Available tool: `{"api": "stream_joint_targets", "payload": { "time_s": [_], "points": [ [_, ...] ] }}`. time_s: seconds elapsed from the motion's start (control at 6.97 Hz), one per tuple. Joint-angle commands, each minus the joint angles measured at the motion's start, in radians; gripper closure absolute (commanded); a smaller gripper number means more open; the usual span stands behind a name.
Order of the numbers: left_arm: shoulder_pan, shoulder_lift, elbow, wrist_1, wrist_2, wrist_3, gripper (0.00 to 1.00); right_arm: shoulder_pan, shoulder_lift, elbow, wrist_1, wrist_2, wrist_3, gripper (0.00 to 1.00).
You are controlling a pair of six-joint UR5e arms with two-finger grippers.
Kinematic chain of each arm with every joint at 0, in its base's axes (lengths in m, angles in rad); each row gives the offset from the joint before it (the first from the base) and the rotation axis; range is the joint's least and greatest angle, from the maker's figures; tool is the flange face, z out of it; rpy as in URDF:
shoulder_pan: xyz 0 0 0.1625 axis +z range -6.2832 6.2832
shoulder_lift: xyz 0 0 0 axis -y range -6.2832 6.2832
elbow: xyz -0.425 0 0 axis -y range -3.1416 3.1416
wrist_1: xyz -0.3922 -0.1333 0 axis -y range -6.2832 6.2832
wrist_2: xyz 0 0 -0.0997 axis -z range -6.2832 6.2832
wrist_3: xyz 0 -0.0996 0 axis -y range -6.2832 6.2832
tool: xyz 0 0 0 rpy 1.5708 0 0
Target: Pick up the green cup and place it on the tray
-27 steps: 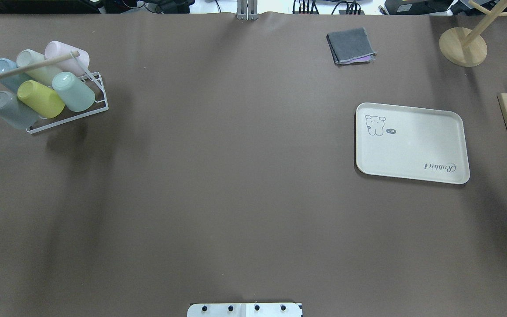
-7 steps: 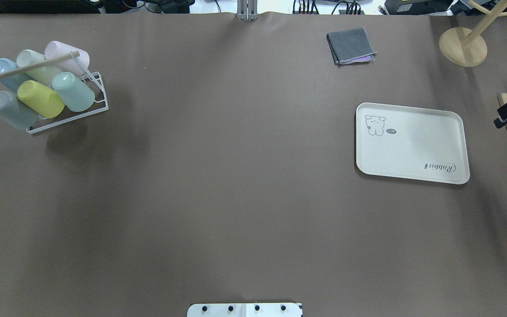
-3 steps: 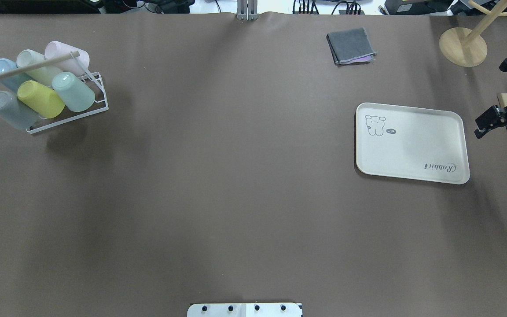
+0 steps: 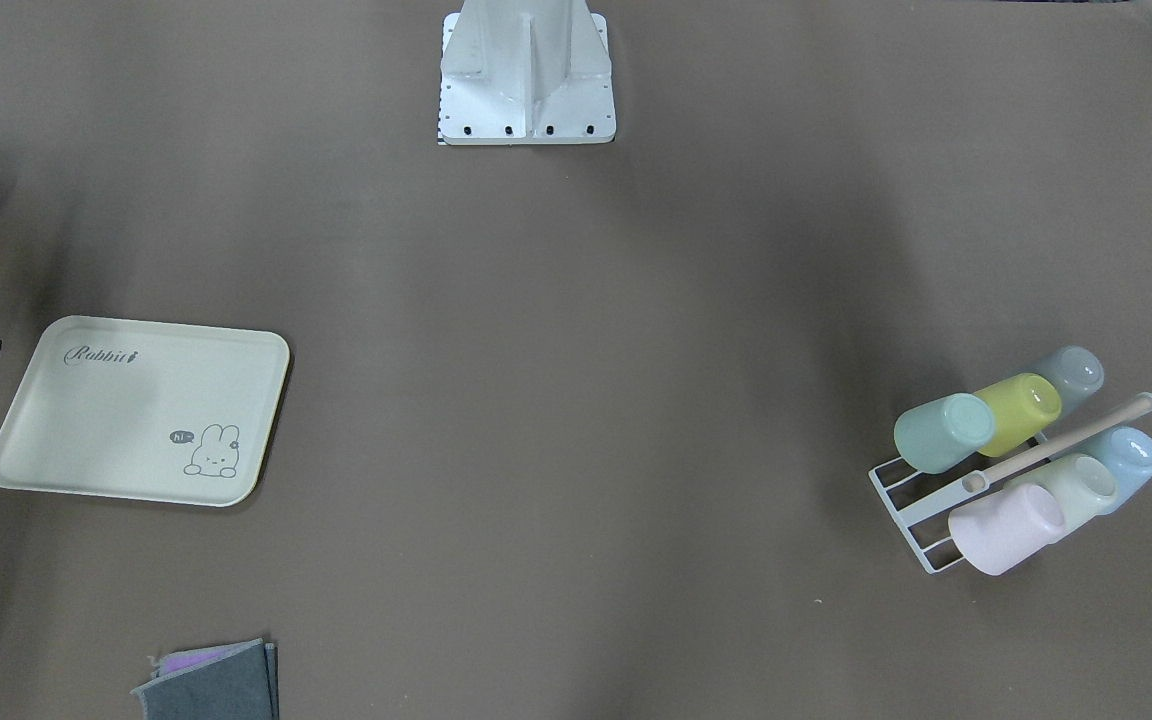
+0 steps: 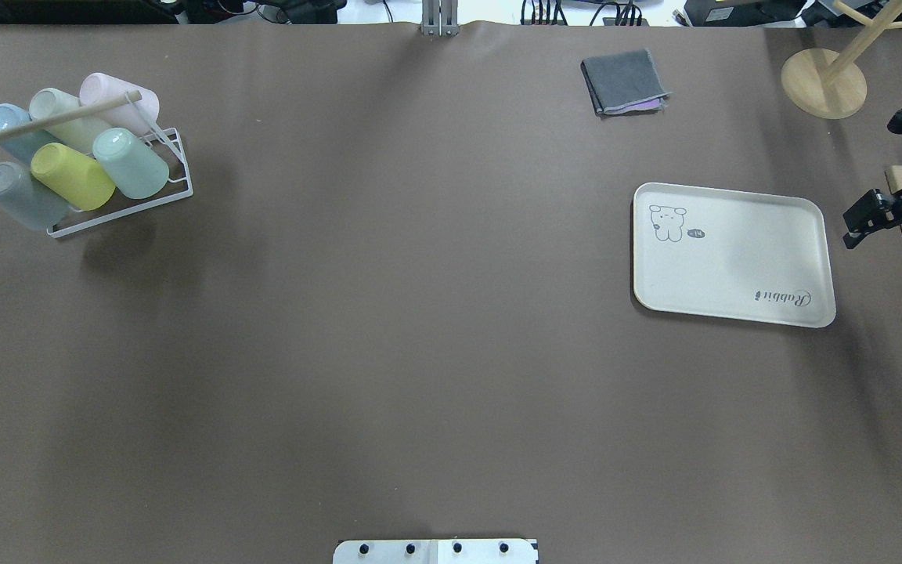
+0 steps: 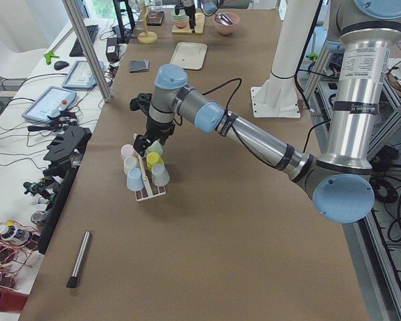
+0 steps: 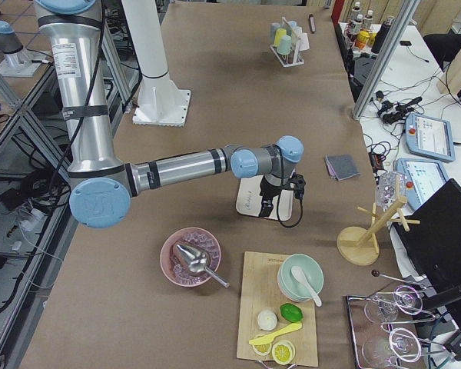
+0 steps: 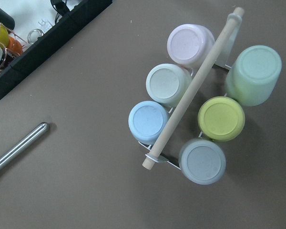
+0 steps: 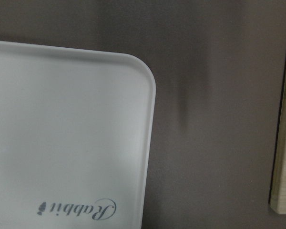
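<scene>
Pincers: left pincer (image 6: 144, 139) hangs above a white wire rack with a wooden rod handle (image 8: 195, 83); right pincer (image 5: 858, 223) hovers at the table's opposite end. The left one is spread wide open; whether the right one is spread or pressed together cannot be told.
Cup: small, smooth, pale mint green cup (image 8: 253, 75) of plastic sits tilted, base up, in the rack below the left pincer, at the end of one row and just beside a yellow-green plastic cup (image 8: 221, 118).
Rack-mates: grey plastic cup (image 8: 202, 161) ends that row; pink cup (image 8: 190, 45), off-white cup (image 8: 168, 85) and pale blue cup (image 8: 148, 122) line the rod's other side.
Tray: cream rectangular tray (image 5: 733, 258) with rounded corners, raised rim and "Rabbit" lettering lies flat just beside the right pincer, toward the table's middle, well apart from the left pincer and the rack.
Nearby: folded grey cloth (image 5: 625, 81) lies beyond the tray from the right pincer.
</scene>
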Motion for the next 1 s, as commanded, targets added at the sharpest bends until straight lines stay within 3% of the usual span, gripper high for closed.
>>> {"api": "stream_joint_targets", "payload": {
  "time_s": [0.0,0.14,0.29,0.57,0.86],
  "points": [
    [0.023,-0.05,-0.007,0.0,0.029,0.004,0.02,-0.003,0.017,-0.117,0.145,0.044,0.031,0.1],
    [0.082,-0.073,-0.031,0.011,0.101,0.003,0.01,-0.006,0.004,-0.13,0.267,0.038,0.176,0.02],
    [0.14,-0.094,-0.039,0.012,0.162,0.004,0.01,-0.012,-0.007,-0.128,0.324,0.033,0.198,0.0],
    [0.278,-0.108,-0.065,0.034,0.395,0.013,0.01,-0.031,-0.021,-0.127,0.332,-0.002,0.22,0.0],
    [0.392,-0.195,-0.077,0.195,0.618,0.125,0.01,-0.038,-0.027,-0.145,0.346,-0.001,0.221,0.02]
  ]
}}
